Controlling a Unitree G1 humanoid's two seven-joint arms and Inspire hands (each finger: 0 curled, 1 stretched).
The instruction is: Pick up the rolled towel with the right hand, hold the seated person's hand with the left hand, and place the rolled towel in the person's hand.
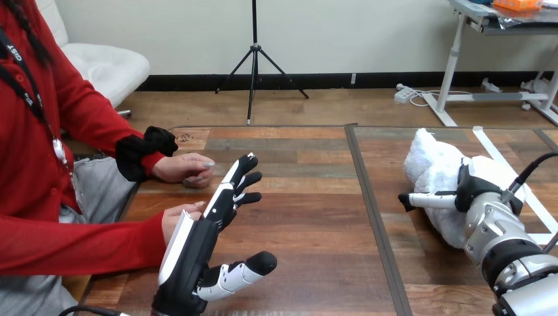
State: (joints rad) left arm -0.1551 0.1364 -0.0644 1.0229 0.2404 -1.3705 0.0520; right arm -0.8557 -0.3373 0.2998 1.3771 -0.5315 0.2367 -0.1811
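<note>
The white rolled towel lies on the table at the right. My right hand sits over its right side, thumb stretched across the towel's near face and the fingers still open. My left hand stands open at the lower left, fingers straight and pointing away, thumb spread out to the right. The person's hand at the lower left rests on the table just left of my left palm; I cannot tell whether they touch. The person's other hand lies further back on the table, apart from both of mine.
A dark seam runs front to back between the two wooden table panels. White tape strips mark the surface right of the towel. The person sits close along the table's left edge.
</note>
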